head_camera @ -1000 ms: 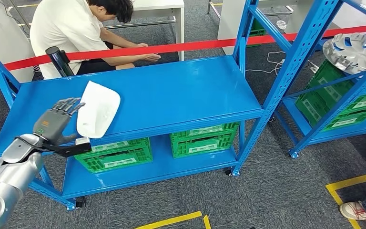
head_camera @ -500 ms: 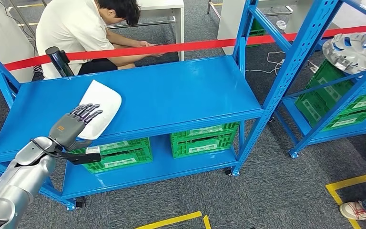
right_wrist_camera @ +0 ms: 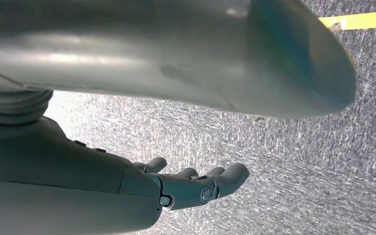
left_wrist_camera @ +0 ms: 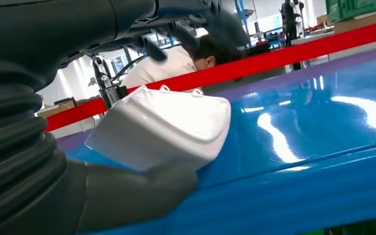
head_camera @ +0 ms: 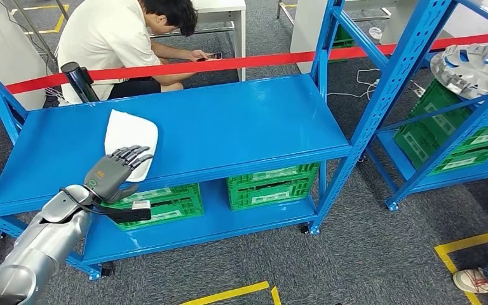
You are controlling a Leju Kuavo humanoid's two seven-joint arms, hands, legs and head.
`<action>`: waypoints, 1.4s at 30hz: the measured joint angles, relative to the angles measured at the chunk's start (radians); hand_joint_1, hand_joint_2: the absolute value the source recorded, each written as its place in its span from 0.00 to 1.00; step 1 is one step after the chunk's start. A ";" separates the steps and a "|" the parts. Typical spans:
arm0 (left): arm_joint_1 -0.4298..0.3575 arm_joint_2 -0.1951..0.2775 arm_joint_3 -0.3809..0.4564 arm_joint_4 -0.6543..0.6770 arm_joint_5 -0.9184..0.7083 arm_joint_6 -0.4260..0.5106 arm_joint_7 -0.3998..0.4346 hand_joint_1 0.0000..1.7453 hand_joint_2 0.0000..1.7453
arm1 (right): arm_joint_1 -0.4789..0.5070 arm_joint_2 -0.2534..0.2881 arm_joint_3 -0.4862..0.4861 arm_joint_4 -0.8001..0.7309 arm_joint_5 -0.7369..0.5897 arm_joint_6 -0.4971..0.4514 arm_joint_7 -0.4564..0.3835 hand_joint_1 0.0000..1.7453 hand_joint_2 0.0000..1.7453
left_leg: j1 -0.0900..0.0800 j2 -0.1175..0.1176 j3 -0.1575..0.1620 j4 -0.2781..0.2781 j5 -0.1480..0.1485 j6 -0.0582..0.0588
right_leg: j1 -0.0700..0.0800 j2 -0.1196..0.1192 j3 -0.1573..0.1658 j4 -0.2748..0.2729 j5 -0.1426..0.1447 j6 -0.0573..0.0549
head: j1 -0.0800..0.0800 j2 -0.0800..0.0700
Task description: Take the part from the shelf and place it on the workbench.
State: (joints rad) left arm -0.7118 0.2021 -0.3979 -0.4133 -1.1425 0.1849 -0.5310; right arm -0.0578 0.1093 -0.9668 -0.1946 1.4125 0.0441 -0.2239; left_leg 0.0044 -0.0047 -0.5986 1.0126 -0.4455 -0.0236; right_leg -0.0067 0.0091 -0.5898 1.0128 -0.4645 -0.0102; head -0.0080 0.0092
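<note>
The white moulded part (head_camera: pixel 130 135) lies flat on the left of the blue shelf top (head_camera: pixel 248 121). My left hand (head_camera: pixel 115 171) is at the shelf's front edge, its fingers spread over the part's near end. In the left wrist view the thumb (left_wrist_camera: pixel 127 196) sits under the near edge of the part (left_wrist_camera: pixel 166 127) while the dark fingers (left_wrist_camera: pixel 191 29) hover well above it, not touching. My right hand (right_wrist_camera: pixel 191 186) hangs over the grey carpet, its fingers loose and holding nothing.
A person in a white shirt (head_camera: pixel 108 44) sits behind the red barrier tape (head_camera: pixel 260 60) and a black post (head_camera: pixel 79 79). Green crates (head_camera: pixel 273 184) fill the lower shelf. A second blue rack to the right carries a silver wheel-like part (head_camera: pixel 470 67).
The left hand moved from the part's left side to over its near end, and the part shifted slightly on the shelf. The seated person leaned right.
</note>
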 joint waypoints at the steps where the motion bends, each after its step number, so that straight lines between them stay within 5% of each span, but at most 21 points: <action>1: -0.001 -0.001 -0.005 0.002 0.000 -0.001 0.005 1.00 1.00 | 0.000 0.000 -0.001 0.000 0.000 0.000 0.000 0.00 0.00 | 0.000 0.000 0.000 0.000 0.000 0.000 | 0.000 0.000 0.000 0.000 0.000 0.000 | 0.000 0.000; 21: -0.002 0.011 -0.019 0.021 0.019 -0.001 0.034 0.99 1.00 | 0.000 0.000 -0.002 0.000 0.008 0.000 -0.014 0.00 0.00 | 0.000 0.000 0.000 0.000 0.000 0.000 | 0.000 0.000 0.000 0.000 0.000 0.000 | 0.000 0.000; 25: -0.002 0.017 -0.019 0.021 0.038 0.006 0.023 0.91 1.00 | 0.000 0.000 -0.002 0.000 0.012 0.000 -0.014 0.00 0.00 | 0.000 0.000 0.000 0.000 0.000 0.000 | 0.000 0.000 0.000 0.000 0.000 0.000 | 0.000 0.000; 32: -0.003 0.024 -0.019 0.010 0.089 0.016 -0.015 0.91 1.00 | 0.000 0.000 -0.002 0.000 0.014 0.000 -0.014 0.00 0.00 | 0.000 0.000 0.000 0.000 0.000 0.000 | 0.000 0.000 0.000 0.000 0.000 0.000 | 0.000 0.000; 42: -0.005 -0.003 0.008 -0.027 0.177 0.058 -0.019 0.91 1.00 | 0.000 0.001 -0.002 0.000 0.016 0.000 -0.014 0.00 0.00 | 0.000 0.000 0.000 0.000 0.000 0.000 | 0.000 0.000 0.000 0.000 0.000 0.000 | 0.000 0.000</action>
State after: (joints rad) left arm -0.7170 0.1993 -0.3902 -0.4407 -0.9660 0.2428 -0.5499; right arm -0.0583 0.1099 -0.9689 -0.1946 1.4282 0.0441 -0.2380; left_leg 0.0043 -0.0048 -0.5985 1.0126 -0.4455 -0.0236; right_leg -0.0069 0.0090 -0.5896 1.0128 -0.4645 -0.0101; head -0.0080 0.0092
